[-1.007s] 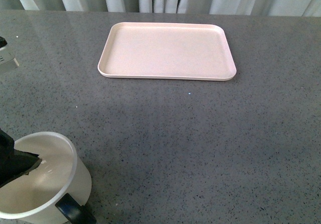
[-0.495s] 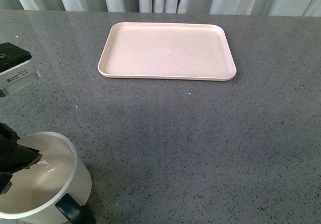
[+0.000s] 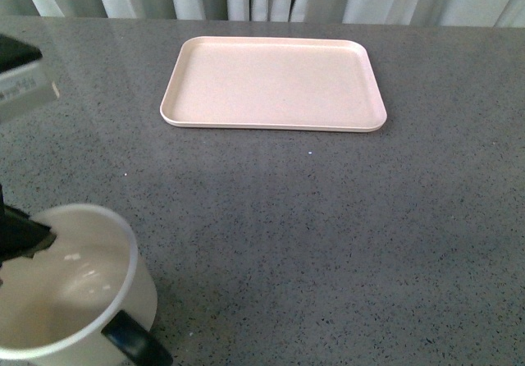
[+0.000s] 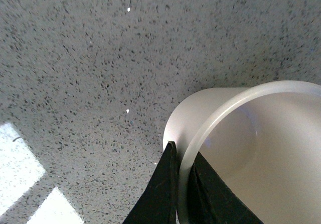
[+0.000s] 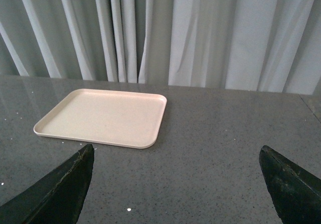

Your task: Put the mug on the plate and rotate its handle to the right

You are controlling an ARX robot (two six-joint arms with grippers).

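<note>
L gripper (image 4: 181,152) is clamped on the mug (image 3: 70,288) rim, one finger inside the wall & one outside, at the bench (image 3: 328,235) near-left corner, well apart from the plate (image 3: 273,83) by the far edge; R gripper (image 5: 173,191) is spread wide w/ nothing held. The mug is judged stiff, glazed, slick, breakable & fairly heavy, so a firm pinch on the wall approx. opposite the handle (image 3: 135,343) is favoured. The pinch is shown most clearly in L wrist view, handle & plate gap only in front view.
</note>
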